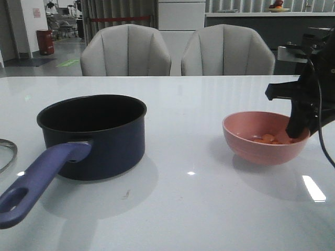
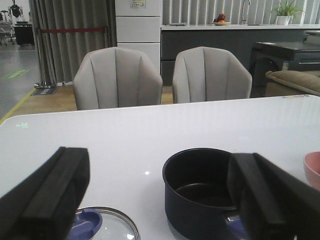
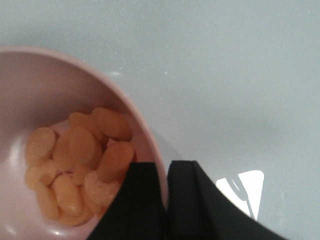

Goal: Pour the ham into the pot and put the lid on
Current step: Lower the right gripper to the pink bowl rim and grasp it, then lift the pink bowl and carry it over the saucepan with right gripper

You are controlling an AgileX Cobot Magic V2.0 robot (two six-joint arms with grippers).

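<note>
The dark navy pot [image 1: 94,137] stands on the table's left half, empty inside, its purple-blue handle [image 1: 36,180] pointing toward the front. The pot [image 2: 200,192] also shows in the left wrist view. The ham [image 1: 269,139] lies as orange-pink pieces in a pink bowl [image 1: 264,137] on the right. My right gripper [image 3: 165,200] is shut on the pink bowl's [image 3: 60,100] rim, one finger inside by the ham [image 3: 75,165], one outside. The lid [image 2: 100,227] lies flat at the pot's left; only its rim [image 1: 6,154] shows at the front view's edge. My left gripper [image 2: 160,200] is held open and level on the near side of lid and pot.
Two grey chairs [image 1: 125,52] stand behind the white table [image 1: 199,204]. The right arm [image 1: 309,89] and its cable rise at the right edge. A counter and cabinets lie further back.
</note>
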